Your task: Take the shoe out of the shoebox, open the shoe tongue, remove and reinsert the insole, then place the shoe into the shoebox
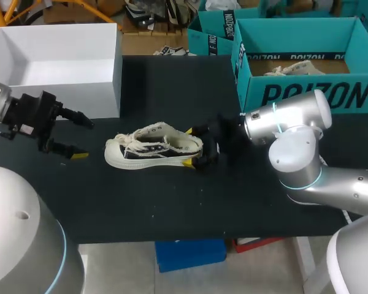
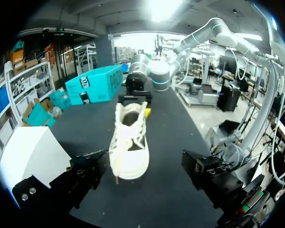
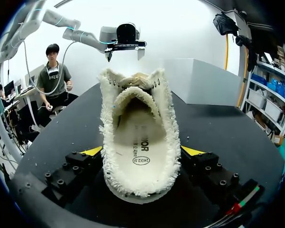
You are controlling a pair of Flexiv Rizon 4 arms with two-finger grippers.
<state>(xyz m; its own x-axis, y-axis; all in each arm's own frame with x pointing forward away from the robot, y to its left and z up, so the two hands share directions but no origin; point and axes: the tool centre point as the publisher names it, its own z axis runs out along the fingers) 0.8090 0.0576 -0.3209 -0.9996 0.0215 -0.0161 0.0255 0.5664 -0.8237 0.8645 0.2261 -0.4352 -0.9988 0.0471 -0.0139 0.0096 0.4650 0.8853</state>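
Probably light and floppy, the canvas shoe (image 1: pixel 150 148) lies mid-frame; my right gripper (image 1: pixel 189 147) pinches its firmer heel from both sides, while my left gripper (image 1: pixel 82 139) hangs wide apart at left.

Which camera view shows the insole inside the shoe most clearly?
The right wrist view: it looks straight into the open shoe, onto the pale insole. The head view shows the shoe's side and laces; the left wrist view, its toe and dark opening.
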